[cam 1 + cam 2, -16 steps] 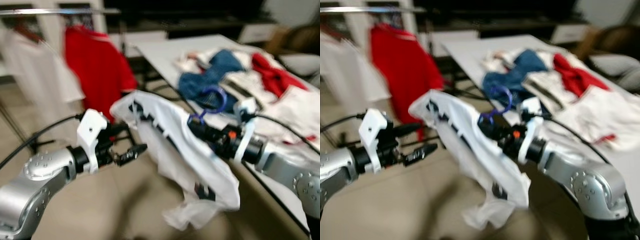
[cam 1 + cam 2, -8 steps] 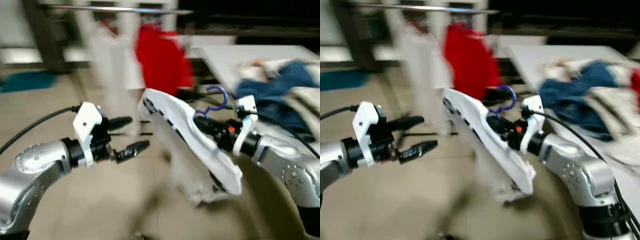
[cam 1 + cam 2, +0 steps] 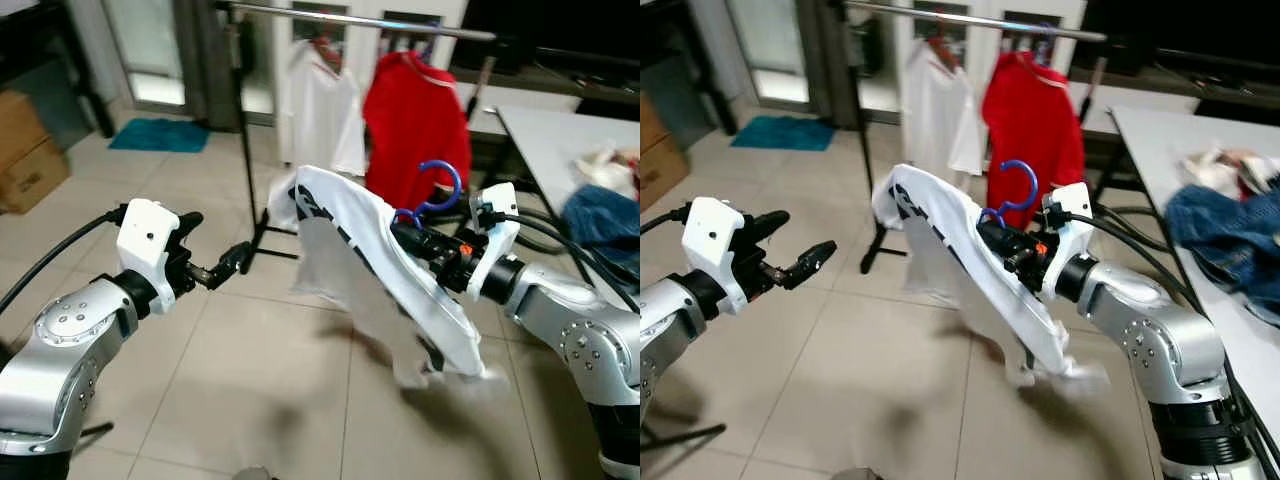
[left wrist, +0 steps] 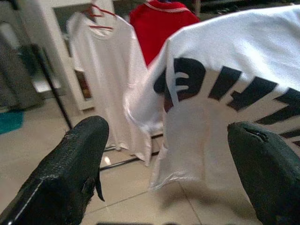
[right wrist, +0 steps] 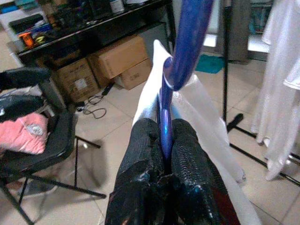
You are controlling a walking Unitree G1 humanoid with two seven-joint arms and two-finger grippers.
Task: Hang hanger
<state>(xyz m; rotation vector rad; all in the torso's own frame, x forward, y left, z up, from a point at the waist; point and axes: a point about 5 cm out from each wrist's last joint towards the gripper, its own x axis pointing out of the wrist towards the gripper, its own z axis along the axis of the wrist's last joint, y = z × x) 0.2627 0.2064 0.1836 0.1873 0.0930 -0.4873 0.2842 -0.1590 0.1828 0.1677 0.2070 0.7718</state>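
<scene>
**Shirt on blue hanger held short of the clothes rail**

A room floored with pale beige tiles has a metal clothes rail on a dark upright stand across the back. Two garments hang on the rail side by side: a plain white T-shirt and, just to its right, a red polo shirt with a white-edged collar. A teal floor mat lies before a doorway at the back left, and a brown cardboard box stands at the far left edge. On the right a white table carries a heap of clothes, among them a blue denim piece.

The right gripper has its two black fingers clamped together on the stem of a blue plastic hanger. The hanger's hook curls upward above the fingers, in front of the red polo shirt and below the rail, not touching it. Draped on the hanger is a white T-shirt with black lettering, which slopes down from the hanger and hangs free above the tiles, casting a shadow on them.

The left gripper is raised at the left, its fingers spread apart and grasping nothing, pointing toward the white lettered shirt and a little apart from it. In the left wrist view the shirt's black print lies between the two spread fingers.
</scene>
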